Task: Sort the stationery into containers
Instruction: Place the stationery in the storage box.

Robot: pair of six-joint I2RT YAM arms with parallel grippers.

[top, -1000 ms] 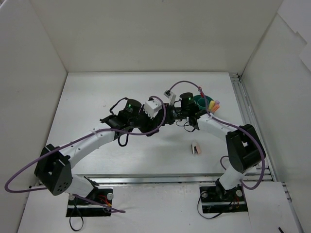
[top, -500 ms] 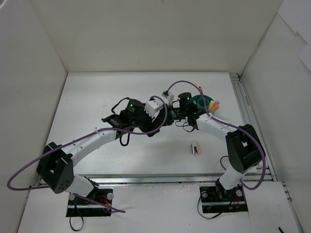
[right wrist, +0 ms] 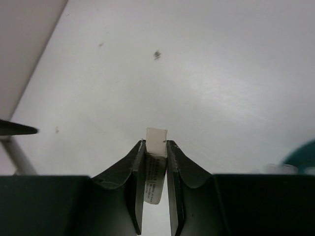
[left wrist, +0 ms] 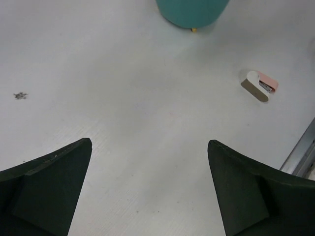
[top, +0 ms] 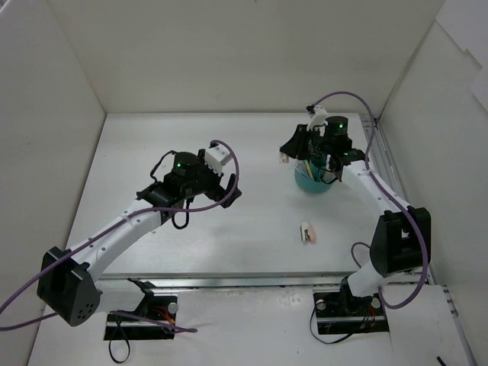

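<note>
My right gripper (right wrist: 156, 142) is shut on a small white eraser (right wrist: 156, 134) in a printed paper sleeve, its end poking out past the fingertips. In the top view this gripper (top: 292, 151) hangs just left of and above the round teal container (top: 313, 183), whose top the arm partly hides; a sliver of teal (right wrist: 301, 156) shows in the right wrist view. My left gripper (left wrist: 149, 142) is wide open and holds nothing, well above bare table; in the top view it (top: 229, 189) sits left of centre. A white, tan and pink stapler (top: 306, 232) (left wrist: 260, 86) lies on the table.
White walls close the table in at the back and on both sides. A metal rail (top: 385, 175) (left wrist: 300, 152) runs along the right edge. The container's teal base (left wrist: 192, 12) stands ahead of the left gripper. A small dark speck (left wrist: 20, 95) marks the table.
The two grippers were together at mid-table; they have parted. The left gripper opened and drew back left. The right gripper shut on the white eraser and carried it back toward the container.
</note>
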